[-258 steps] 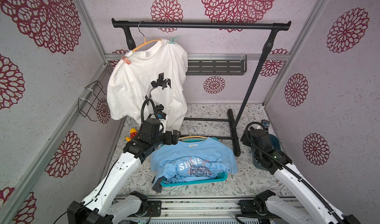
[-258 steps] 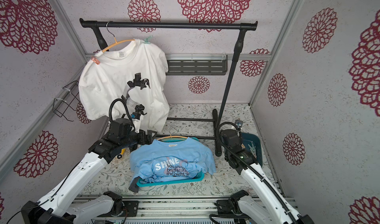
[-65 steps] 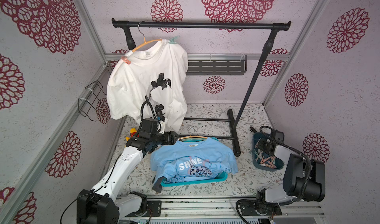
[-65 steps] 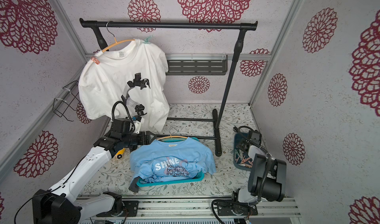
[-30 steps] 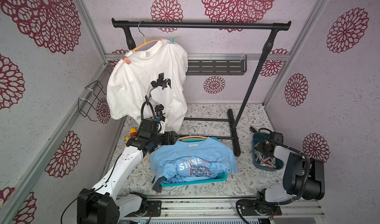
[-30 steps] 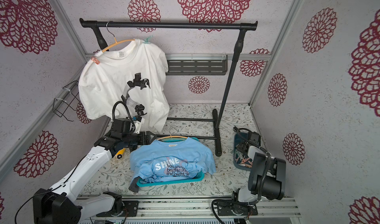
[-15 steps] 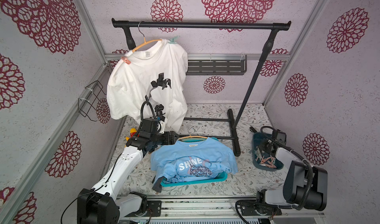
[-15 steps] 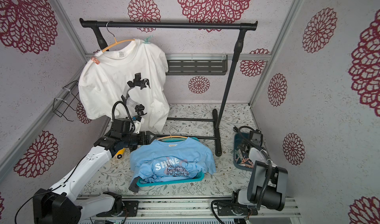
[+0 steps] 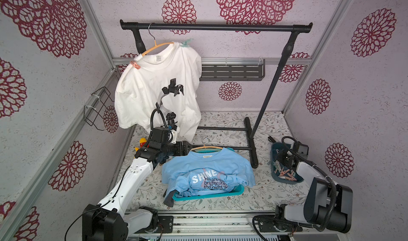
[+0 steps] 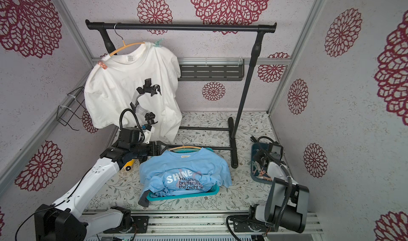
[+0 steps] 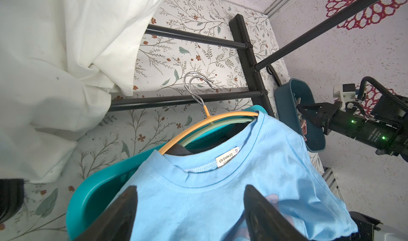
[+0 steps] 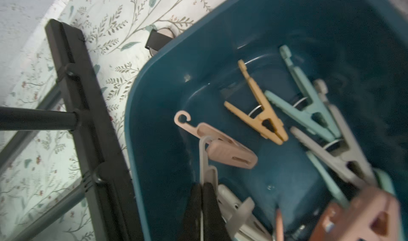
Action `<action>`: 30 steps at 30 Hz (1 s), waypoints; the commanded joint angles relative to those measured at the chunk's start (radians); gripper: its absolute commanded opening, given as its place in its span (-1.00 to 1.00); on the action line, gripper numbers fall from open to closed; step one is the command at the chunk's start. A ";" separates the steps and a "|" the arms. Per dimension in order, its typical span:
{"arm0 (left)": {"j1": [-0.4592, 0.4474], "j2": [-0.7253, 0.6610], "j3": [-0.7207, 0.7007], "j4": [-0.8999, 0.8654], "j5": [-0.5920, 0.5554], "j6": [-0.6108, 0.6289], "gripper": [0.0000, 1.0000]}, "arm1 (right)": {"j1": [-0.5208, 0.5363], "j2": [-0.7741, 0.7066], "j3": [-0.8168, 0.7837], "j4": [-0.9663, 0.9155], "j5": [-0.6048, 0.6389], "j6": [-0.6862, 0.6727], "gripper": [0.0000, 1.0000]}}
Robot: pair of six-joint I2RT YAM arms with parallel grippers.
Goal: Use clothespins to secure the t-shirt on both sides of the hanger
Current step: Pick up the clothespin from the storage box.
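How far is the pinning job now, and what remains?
Done: the white t-shirt hangs on the rack, with a pink clothespin and a mint clothespin at its two shoulders. In hand: the right pincer is shut on a whitish clothespin in the dark blue bin; the left pincer is open by the blue t-shirt. Left: that shirt shows no pins.

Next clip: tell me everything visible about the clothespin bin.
The bin is a dark teal plastic tub with rounded corners and smooth walls, standing upright on the floral table beside the rack's foot, on the robot's right. Loose clothespins in pink, mint, orange and whitish lie inside. The right end effector reaches in, shut on a whitish pin.
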 commanded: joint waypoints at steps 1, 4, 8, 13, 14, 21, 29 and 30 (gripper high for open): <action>0.007 -0.016 -0.004 0.028 0.016 0.004 0.56 | -0.022 0.014 -0.012 0.121 -0.112 0.129 -0.94; 0.007 -0.014 -0.005 0.029 0.025 0.003 0.56 | -0.032 0.022 -0.016 0.148 -0.131 0.178 -0.94; 0.007 -0.011 -0.006 0.028 0.024 -0.001 0.56 | -0.057 0.029 -0.061 0.261 -0.214 0.293 -0.95; 0.007 -0.013 -0.005 0.031 0.022 -0.002 0.56 | -0.085 0.043 -0.085 0.279 -0.243 0.335 -0.95; 0.007 -0.014 -0.005 0.031 0.022 -0.002 0.56 | -0.084 0.030 -0.081 0.242 -0.199 0.310 -0.95; 0.007 -0.009 -0.005 0.031 0.019 -0.003 0.56 | -0.087 0.018 -0.040 0.111 -0.069 0.159 -1.00; 0.007 0.000 0.001 0.022 0.009 0.003 0.56 | -0.153 0.019 -0.144 0.217 -0.247 0.404 -1.00; 0.007 0.002 0.000 0.023 0.011 0.003 0.56 | -0.177 0.029 -0.199 0.313 -0.302 0.474 -1.00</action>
